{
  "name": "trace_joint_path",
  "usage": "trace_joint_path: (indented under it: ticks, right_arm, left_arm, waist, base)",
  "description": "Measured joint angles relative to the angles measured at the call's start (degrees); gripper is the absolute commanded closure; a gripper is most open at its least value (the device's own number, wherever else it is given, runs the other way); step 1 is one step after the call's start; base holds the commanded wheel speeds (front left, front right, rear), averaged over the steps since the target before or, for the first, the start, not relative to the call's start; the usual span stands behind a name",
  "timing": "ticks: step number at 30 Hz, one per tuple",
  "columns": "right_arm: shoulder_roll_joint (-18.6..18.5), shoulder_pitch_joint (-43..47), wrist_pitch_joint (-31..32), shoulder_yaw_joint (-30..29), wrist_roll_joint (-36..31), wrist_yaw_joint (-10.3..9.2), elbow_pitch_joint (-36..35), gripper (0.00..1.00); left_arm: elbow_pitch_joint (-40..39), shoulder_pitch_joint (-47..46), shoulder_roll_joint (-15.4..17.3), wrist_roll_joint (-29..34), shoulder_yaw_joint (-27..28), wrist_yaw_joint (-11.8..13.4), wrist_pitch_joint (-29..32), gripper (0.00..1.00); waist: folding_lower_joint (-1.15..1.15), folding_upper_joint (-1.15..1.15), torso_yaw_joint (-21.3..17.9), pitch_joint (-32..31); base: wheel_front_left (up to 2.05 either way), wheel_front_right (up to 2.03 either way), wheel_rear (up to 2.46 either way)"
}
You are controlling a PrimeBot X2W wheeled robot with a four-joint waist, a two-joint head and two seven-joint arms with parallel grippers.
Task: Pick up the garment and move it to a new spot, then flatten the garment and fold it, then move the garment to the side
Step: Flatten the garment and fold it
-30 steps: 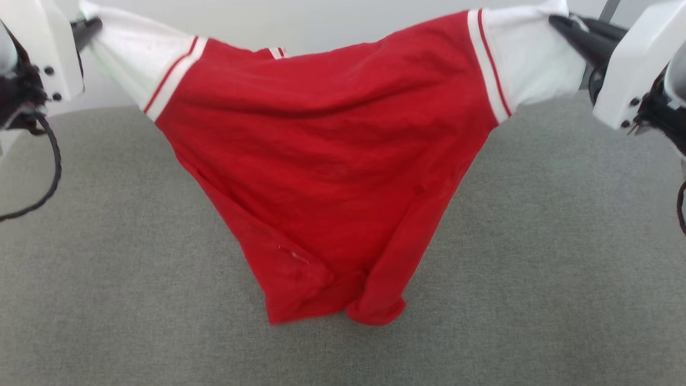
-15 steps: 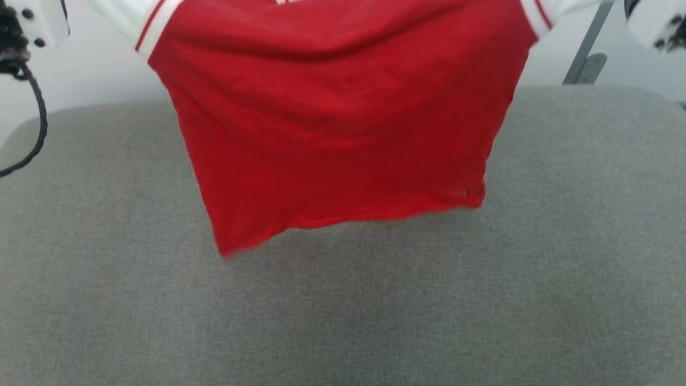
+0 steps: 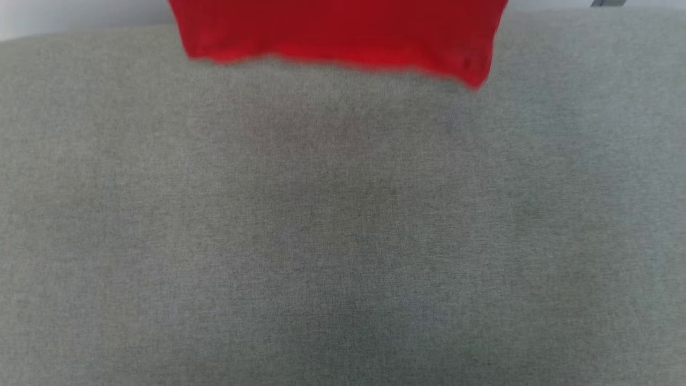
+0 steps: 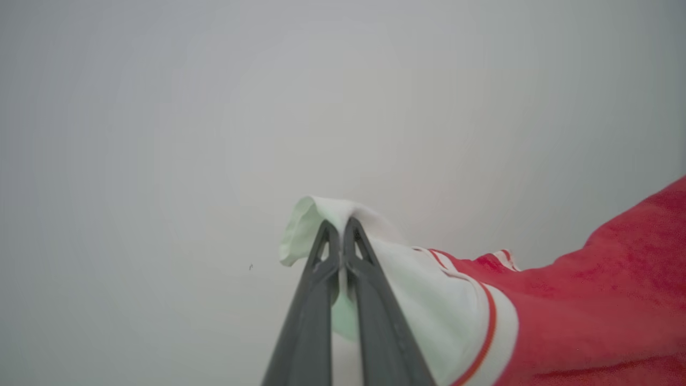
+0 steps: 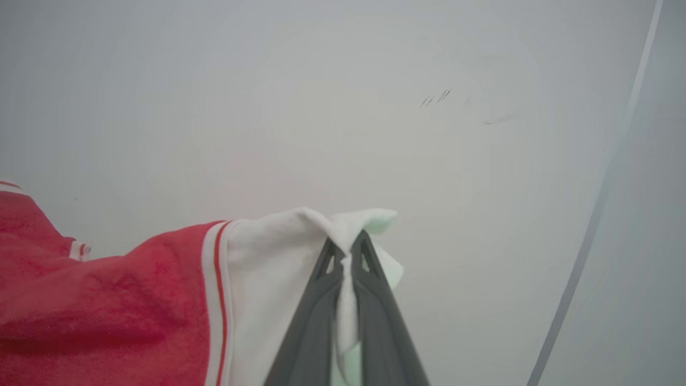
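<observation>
The garment (image 3: 343, 32) is a red top with white cuffs and white stripe trim. It hangs in the air, and its blurred lower hem shows along the top edge of the head view, above the grey surface (image 3: 343, 241). In the left wrist view my left gripper (image 4: 341, 225) is shut on one white cuff, and the red cloth (image 4: 600, 311) runs off to the right. In the right wrist view my right gripper (image 5: 347, 239) is shut on the other white cuff, with the red cloth (image 5: 96, 311) stretching to the left.
A pale wall (image 4: 268, 107) stands behind both grippers. A thin grey pole (image 5: 595, 214) runs down the right side of the right wrist view. The grey fabric surface spreads wide below the hanging hem.
The garment has risen: its hem left the grey surface and now hangs at the top of the head view. Both arms and the cuffs have gone up out of that view.
</observation>
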Motion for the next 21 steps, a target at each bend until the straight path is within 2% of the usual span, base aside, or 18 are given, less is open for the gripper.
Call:
trace_joint_path:
  ticks: [3,5,7,9,12,16,21]
  right_arm:
    - [1.0,-3.1,-6.7,-1.0,-5.9,0.00,3.5,1.00]
    - [1.7,-4.0,-8.0,-1.7,-8.6,0.00,5.4,1.00]
    - [2.9,-4.0,-8.5,-1.8,-9.4,0.00,7.6,1.00]
    - [3.8,-2.2,-8.7,0.7,-8.9,0.01,10.6,1.00]
    - [3.7,1.2,-8.6,4.3,-6.4,0.00,12.9,1.00]
    - [3.6,7.0,-6.4,9.5,0.2,0.01,13.4,1.00]
    - [1.7,16.2,0.9,16.3,11.8,0.00,8.6,1.00]
  left_arm:
    - [1.8,-2.5,-0.8,2.6,-0.6,-0.1,-8.3,1.00]
    - [3.0,-2.9,-1.1,3.7,-1.6,-0.5,-12.0,1.00]
    - [4.9,-2.7,-1.3,3.4,-2.2,-0.6,-13.9,1.00]
    - [7.6,-0.3,-1.2,2.7,-3.7,-1.1,-14.8,1.00]
    - [9.9,4.0,-1.3,0.4,-5.1,-1.3,-14.6,1.00]
    - [10.5,10.0,-1.7,-3.8,-8.1,-1.4,-13.2,1.00]
    - [8.7,17.2,-0.4,-8.9,-12.0,-1.5,-11.3,1.00]
  waist:
    - [0.00,0.00,0.3,1.5]
    - [0.00,0.00,0.8,1.9]
    - [0.00,0.00,1.3,2.1]
    - [0.00,0.00,2.0,2.1]
    - [0.00,0.00,2.6,2.2]
    - [0.00,0.00,3.4,2.0]
    - [0.00,0.00,3.7,1.4]
  base:
    - [0.00,0.00,0.00]
    - [0.00,0.00,0.00]
    - [0.00,0.00,0.00]
    - [0.00,0.00,0.00]
    - [0.00,0.00,0.00]
    - [0.00,0.00,0.00]
    - [0.00,0.00,0.00]
